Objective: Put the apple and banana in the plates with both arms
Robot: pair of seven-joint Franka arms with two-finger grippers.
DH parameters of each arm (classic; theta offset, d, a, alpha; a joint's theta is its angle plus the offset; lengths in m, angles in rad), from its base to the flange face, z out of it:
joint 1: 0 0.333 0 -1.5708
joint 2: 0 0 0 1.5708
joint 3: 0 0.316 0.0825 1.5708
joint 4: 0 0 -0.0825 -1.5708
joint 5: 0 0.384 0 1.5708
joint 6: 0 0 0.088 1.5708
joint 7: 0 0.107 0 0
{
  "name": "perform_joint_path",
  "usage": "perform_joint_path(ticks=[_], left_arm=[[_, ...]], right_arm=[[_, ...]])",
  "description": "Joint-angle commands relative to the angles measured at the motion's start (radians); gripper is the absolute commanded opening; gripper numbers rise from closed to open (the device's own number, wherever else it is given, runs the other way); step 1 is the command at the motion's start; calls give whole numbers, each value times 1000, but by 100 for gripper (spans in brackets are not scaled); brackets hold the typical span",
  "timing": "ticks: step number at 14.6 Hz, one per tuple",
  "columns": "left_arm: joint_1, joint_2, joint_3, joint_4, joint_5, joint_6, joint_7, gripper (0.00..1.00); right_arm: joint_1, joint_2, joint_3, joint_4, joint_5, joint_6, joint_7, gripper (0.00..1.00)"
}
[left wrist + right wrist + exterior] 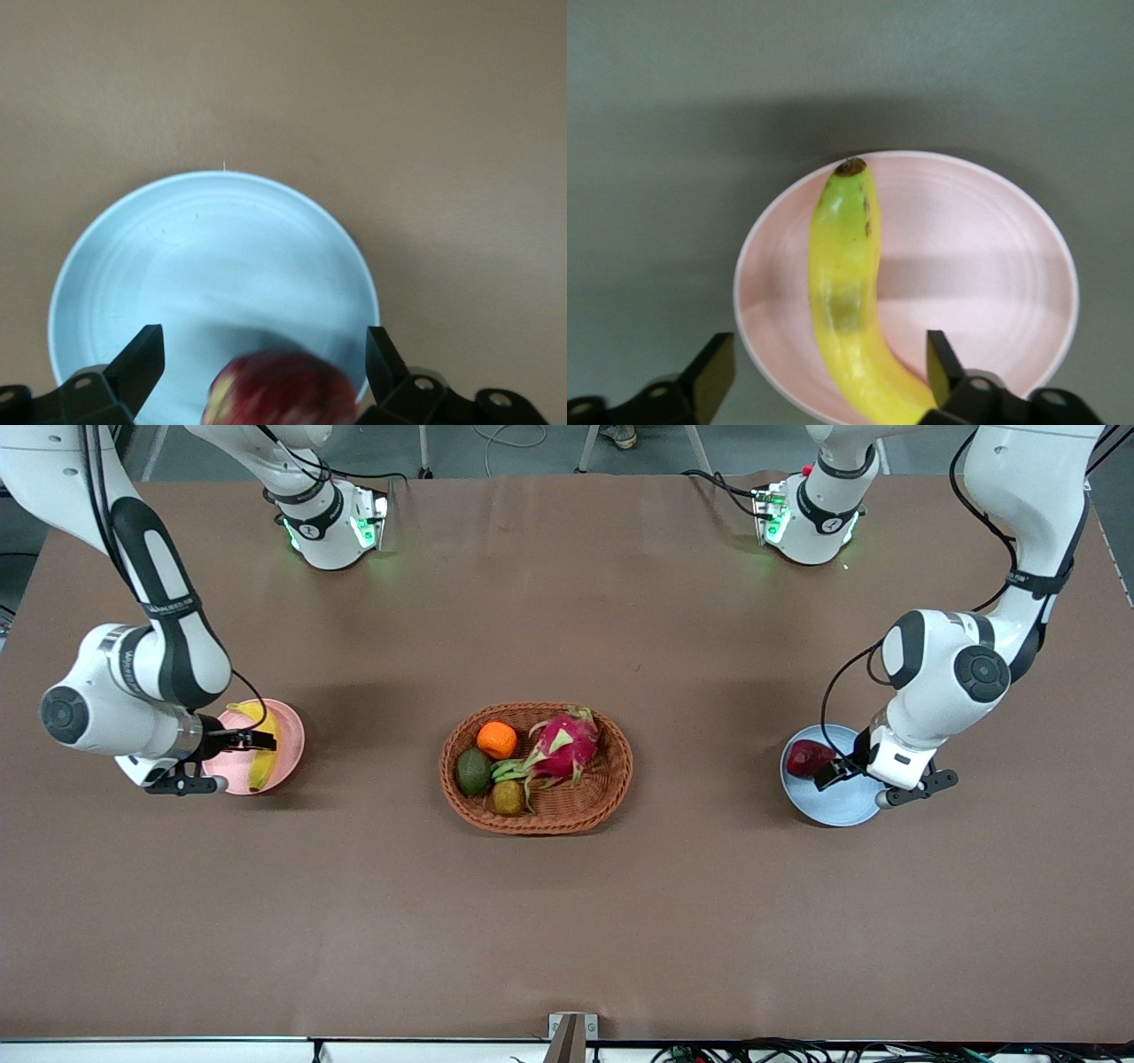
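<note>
Brown tabletop (567, 921) fills my front view, bare along the edge closest to the camera. At its middle I see an oval wicker basket (537, 817) holding a pink dragon fruit (562, 748), an orange (496, 740), an avocado (473, 771) and a small brownish-yellow fruit (508, 797). Two white arms reach in from bases at the top of that view. Toward the right arm's end sits the pink plate (291, 737), and the banana (264, 746) lies in it, running lengthwise across the plate. The right tool (232, 740) hangs low over this plate; in its wrist view the two black fingers (713, 376) stand spread, one outside the plate's rim and one beside the banana's lower end, and I cannot tell whether that finger touches the fruit. Toward the left arm's end sits the blue plate (833, 802), with the dark red apple (806, 757) resting in it near the rim on the basket's side. The left tool (837, 769) is low over that plate next to the apple; in its wrist view the fingers (142, 363) stand spread well apart with the apple (279, 390) between them, a clear gap showing only on the left side.
</note>
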Motion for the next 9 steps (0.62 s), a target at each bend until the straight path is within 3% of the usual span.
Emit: perform_joint_path(ticks=[1,6,9], left_arm=[[13,-85,-16,10,-19,-88,31,100],[15,-148,-15,149,-17,-290,158,100],[15,-183,-10,277,-6,-468,182,100]], right_arm=[[-4,-53,7,225,5,-268,56,100],[5,-55,7,595,-12,-575,66,100],[5,-67,10,715,-50,-599,55,100]])
